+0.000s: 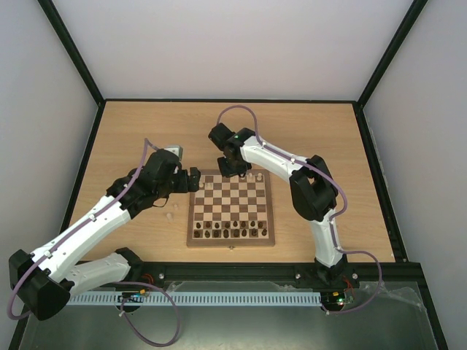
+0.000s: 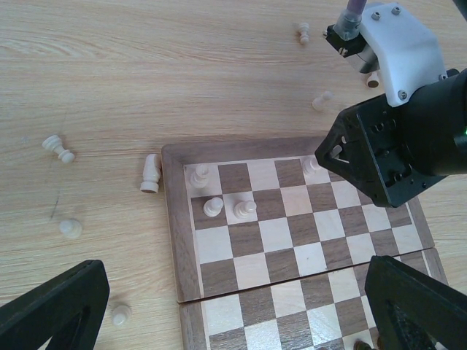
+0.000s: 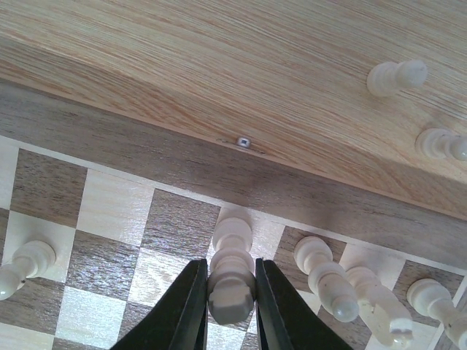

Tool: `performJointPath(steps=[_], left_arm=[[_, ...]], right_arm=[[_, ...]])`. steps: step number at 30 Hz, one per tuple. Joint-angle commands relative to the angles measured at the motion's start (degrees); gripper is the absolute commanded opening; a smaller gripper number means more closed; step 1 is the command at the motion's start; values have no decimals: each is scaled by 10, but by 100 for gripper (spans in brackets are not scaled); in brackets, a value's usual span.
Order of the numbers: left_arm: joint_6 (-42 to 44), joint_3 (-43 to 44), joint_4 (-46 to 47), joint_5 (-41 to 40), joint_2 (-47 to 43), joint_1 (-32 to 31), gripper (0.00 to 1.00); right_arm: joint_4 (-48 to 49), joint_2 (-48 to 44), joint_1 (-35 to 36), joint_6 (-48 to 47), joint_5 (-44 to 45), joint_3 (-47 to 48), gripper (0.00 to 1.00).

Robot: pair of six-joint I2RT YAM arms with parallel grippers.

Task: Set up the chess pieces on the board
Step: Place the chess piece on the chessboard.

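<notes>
Cream-coloured turned-wood chessman (image 3: 232,262), tall and narrow, is clamped at its head between the black fingers of the right gripper (image 3: 230,292). Its base is on, or just above, a back-row square against the far border of the square wooden chessboard with light and dark brown checks (image 3: 146,157); contact cannot be told. Standing pale chessmen (image 2: 244,209) occupy that far side of the chessboard. Loose pale chessmen (image 2: 151,173) lie on the light wood tabletop (image 2: 109,73) beside its left border and beyond its far border. Dark brown chessmen (image 1: 226,232) fill the near rows. Left gripper (image 2: 233,306) hovers over the chessboard's far left corner, jaws wide apart, holding nothing. Judged handling: the chessmen are light, rigid, smooth and easily tipped or rolled. A vertical hold on the head or collar probably suits standing ones; those lying flat likely need a grip across the stem.
</notes>
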Motion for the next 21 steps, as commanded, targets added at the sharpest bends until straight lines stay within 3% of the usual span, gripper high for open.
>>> performJointPath(steps=[1,21], left_arm=[[1,-3,6,-1,-4,3,99],[-1,-2,8,4,0,2,99]], right_arm=[[-13,-6,-4,0,5,-14,17],[-4,-26,-13,-3,10,-40,18]])
